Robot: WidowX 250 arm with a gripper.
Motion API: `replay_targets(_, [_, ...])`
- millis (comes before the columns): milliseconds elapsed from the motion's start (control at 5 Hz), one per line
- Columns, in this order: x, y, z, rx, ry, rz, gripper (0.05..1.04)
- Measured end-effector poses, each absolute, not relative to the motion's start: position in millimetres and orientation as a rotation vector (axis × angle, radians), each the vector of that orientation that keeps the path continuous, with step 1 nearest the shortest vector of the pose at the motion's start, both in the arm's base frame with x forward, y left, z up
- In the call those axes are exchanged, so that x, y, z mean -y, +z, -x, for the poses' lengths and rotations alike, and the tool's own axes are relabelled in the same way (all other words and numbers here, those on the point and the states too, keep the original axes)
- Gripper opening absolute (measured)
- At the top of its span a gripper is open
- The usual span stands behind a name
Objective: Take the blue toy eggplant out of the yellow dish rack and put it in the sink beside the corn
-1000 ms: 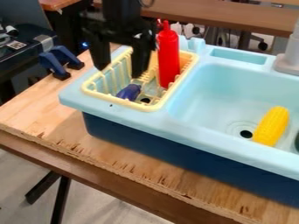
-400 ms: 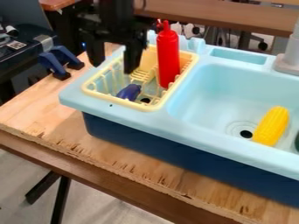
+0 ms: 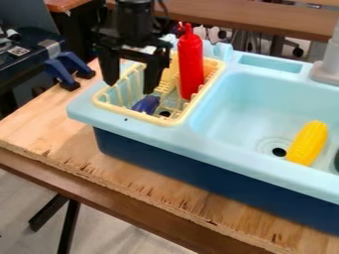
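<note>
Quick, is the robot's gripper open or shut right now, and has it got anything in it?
Gripper: open, its fingers wide apart with nothing held between them, over the pale yellow rack.

Showed a black claw (image 3: pixel 130 87) with fingers apart over a yellow rack (image 3: pixel 173 123), had a red bottle (image 3: pixel 191 64) and purple object (image 3: pixel 146 104) inside, included yellow corn (image 3: pixel 309 144) in a light blue sink (image 3: pixel 248 106) on a wooden counter (image 3: pixel 76 144)
</note>
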State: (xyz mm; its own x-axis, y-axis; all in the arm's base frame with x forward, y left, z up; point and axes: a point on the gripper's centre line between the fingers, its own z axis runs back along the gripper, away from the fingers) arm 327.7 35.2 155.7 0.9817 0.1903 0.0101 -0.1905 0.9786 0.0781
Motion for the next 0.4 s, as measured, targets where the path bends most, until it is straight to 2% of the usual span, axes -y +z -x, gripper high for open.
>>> replay_targets(400, [-35.4, 150.8, -332.7, 0.03, 0.218, -0.058, 1.001])
